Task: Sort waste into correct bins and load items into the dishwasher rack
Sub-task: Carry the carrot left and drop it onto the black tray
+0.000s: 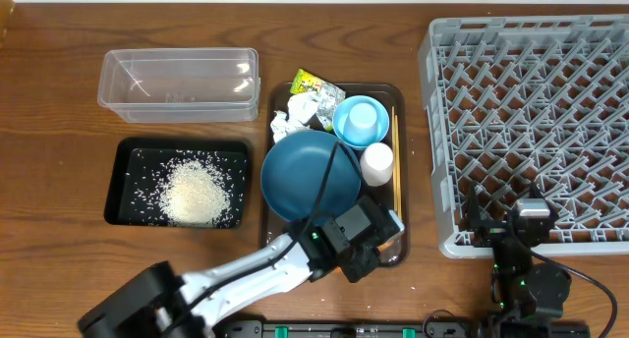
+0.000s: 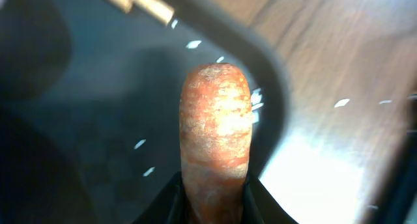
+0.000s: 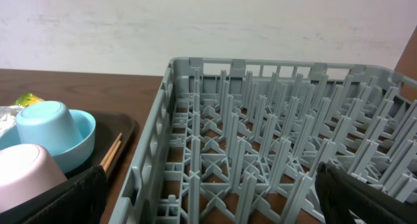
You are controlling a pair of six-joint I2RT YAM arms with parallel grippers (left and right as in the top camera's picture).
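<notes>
My left gripper (image 1: 369, 242) is over the front right corner of the dark brown serving tray (image 1: 397, 242). In the left wrist view its jaws (image 2: 214, 188) are shut on the small orange carrot (image 2: 215, 120), just above the tray; the overhead view hides the carrot. A rice pile (image 1: 195, 193) lies in the black tray (image 1: 123, 186). The clear tub (image 1: 179, 83) is behind it. The serving tray holds the dark-blue bowl (image 1: 310, 176), light-blue bowl (image 1: 344, 132), white cup (image 1: 376, 163), tissues (image 1: 300, 112), wrapper (image 1: 310, 83) and chopsticks (image 1: 396, 171). My right gripper (image 3: 208, 198) is open at the grey rack's (image 1: 531, 112) front left corner.
A light-blue cup (image 1: 364, 115) stands upside down in the light-blue bowl. A few loose rice grains (image 2: 193, 45) lie on the serving tray near the carrot. The serving tray's rim (image 2: 260, 61) curves right behind the carrot. The rack's near wall (image 3: 153, 152) is beside the chopsticks (image 3: 111, 152).
</notes>
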